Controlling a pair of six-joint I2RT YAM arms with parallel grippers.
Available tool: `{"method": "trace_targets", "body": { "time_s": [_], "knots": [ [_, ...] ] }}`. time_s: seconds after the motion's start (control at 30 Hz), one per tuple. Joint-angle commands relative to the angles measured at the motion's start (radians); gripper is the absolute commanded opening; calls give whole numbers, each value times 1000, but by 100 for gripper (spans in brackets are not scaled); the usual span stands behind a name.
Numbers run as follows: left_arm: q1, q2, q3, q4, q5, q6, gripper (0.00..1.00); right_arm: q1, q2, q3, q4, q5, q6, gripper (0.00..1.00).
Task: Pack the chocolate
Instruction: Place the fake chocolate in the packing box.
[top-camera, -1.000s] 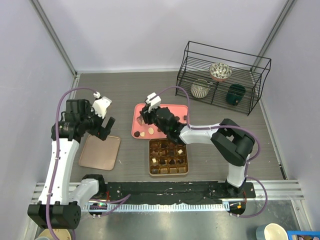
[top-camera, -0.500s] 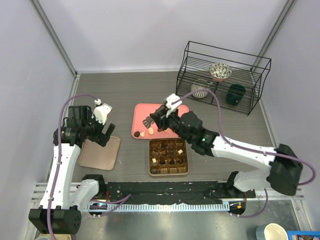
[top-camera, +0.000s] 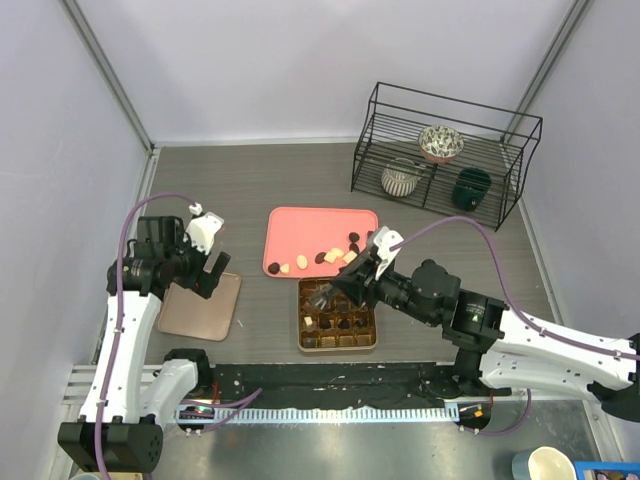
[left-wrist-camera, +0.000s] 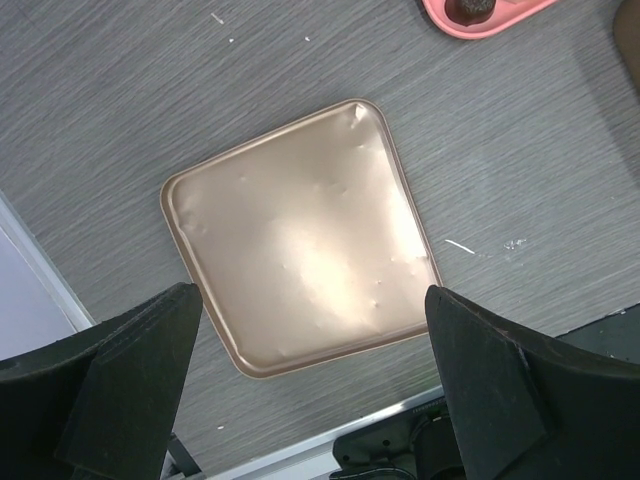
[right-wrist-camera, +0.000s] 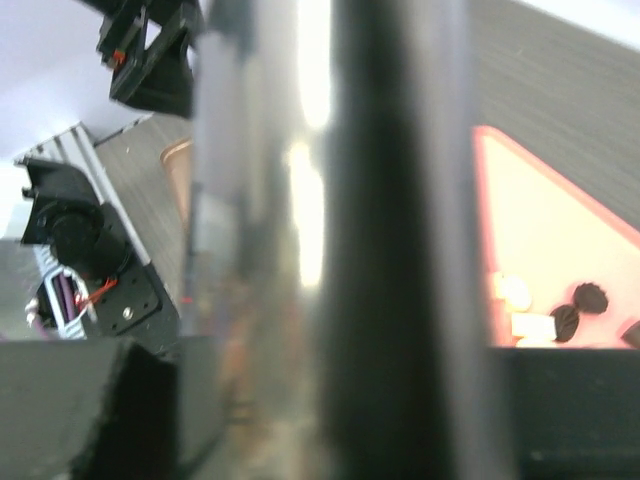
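Note:
Several chocolates lie along the near edge of the pink tray (top-camera: 320, 225): cream ones (top-camera: 287, 267), dark ones (top-camera: 322, 258) and two (top-camera: 355, 238) near its right edge. More chocolates fill cells of the gold-brown gridded box (top-camera: 372, 318). My right gripper (top-camera: 323, 294) hovers over the box's far left corner. Its wrist view is heavily blurred and shows the tray (right-wrist-camera: 560, 250) with a few chocolates (right-wrist-camera: 567, 320); its jaws cannot be read. My left gripper (top-camera: 207, 268) is open and empty above the flat gold-brown lid (top-camera: 200, 308), with the fingers (left-wrist-camera: 130, 370) wide apart over the lid (left-wrist-camera: 300, 240).
A black wire rack (top-camera: 445, 155) at the back right holds two bowls and a dark green cup. Grey walls close in the left, back and right sides. The tray's corner with one dark chocolate (left-wrist-camera: 473, 8) shows at the top of the left wrist view.
My right gripper has swung from the pink tray's left part toward me to above the box's far left corner. My left gripper has drifted slightly down over the lid.

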Motion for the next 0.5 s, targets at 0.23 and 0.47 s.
{"method": "trace_targets", "body": {
  "time_s": [0.23,0.47],
  "knots": [
    [4,-30,28,-48,-6,-8,100,112,-9,-47,-96,25,51,27],
    [4,-33,34,-62,1,-5,100,132,-12,-75,-68,55,53,27]
  ]
}}
